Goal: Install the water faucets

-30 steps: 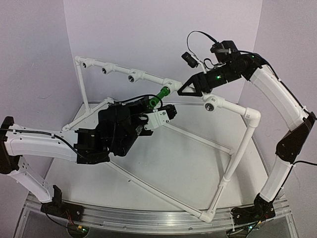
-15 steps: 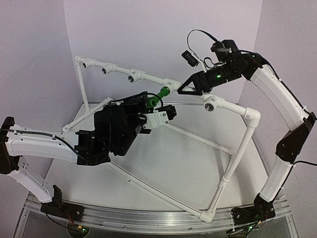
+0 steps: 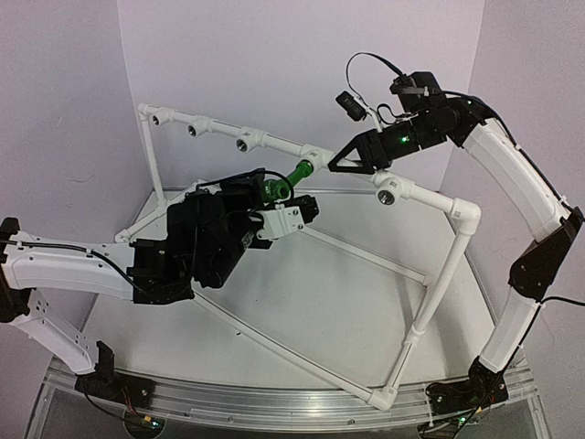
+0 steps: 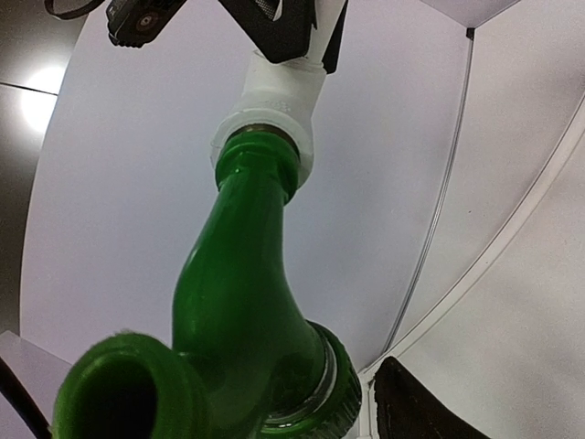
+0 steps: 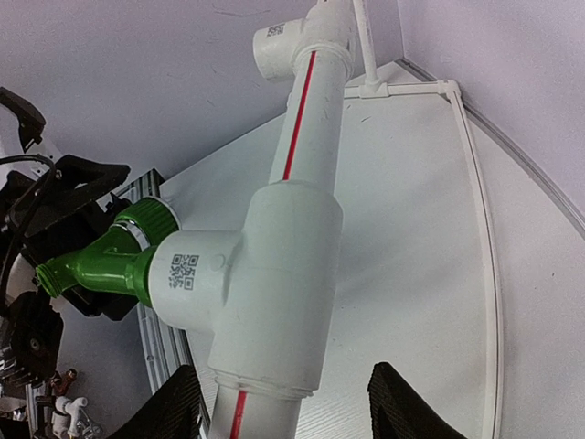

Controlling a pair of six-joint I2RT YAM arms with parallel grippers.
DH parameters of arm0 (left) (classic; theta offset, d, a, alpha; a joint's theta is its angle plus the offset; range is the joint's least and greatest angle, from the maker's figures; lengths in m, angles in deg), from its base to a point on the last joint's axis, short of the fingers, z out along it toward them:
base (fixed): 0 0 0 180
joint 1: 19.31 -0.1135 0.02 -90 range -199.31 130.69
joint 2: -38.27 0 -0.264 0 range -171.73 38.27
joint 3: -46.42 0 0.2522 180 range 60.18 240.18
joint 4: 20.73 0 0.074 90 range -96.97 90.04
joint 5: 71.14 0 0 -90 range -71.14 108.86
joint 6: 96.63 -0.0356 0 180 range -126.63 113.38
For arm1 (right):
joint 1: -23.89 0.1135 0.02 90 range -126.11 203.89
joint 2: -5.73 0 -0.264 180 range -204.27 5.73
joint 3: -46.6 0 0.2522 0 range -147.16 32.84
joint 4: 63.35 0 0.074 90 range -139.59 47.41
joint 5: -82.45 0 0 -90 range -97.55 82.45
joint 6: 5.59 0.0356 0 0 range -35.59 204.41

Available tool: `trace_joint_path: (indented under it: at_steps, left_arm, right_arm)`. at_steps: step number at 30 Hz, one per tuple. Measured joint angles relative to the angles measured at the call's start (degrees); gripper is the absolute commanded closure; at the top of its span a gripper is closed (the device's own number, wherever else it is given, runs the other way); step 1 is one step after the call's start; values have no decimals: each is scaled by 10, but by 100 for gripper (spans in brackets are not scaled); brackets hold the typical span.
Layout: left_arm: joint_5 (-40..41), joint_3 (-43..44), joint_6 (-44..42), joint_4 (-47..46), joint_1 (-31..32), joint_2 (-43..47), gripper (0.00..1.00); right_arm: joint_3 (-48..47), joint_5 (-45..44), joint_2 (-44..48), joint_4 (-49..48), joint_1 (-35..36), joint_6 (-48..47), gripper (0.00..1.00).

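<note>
The green faucet (image 3: pixel 294 174) sticks out of a white tee fitting (image 5: pixel 274 265) on the top rail of the pipe frame (image 3: pixel 440 274), its neck in the socket. The left tool (image 3: pixel 270 194) sits around its round end, open, with one pad (image 4: pixel 411 407) just clear of it. The right tool (image 5: pixel 283 407) straddles the rail beside the tee, open too, with a gap on one side. The frame stands on the white bench (image 3: pixel 320 302).

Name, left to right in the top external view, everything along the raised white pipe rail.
first empty tee → second empty tee → third empty tee → green faucet → its tee → right gripper → fourth empty tee → corner elbow
</note>
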State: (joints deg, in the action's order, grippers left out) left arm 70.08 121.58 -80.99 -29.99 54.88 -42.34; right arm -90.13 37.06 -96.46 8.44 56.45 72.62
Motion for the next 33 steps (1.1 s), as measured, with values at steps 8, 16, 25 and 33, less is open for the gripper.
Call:
trace_joint_path:
  at_steps: [8,16,25,33]
  left_arm:
    - [0,-1,66,59,2,12,15]
    - [16,0,161,156,47,57,1]
    - [73,38,361,374,133,89,0]
    - [110,181,812,668,147,121,0]
  right_arm:
    - [-6,3,-1,3,2,0,48]
    - [-6,3,-1,3,2,0,47]
    - [-7,2,-1,3,2,0,47]
    - [-7,2,-1,4,2,0,46]
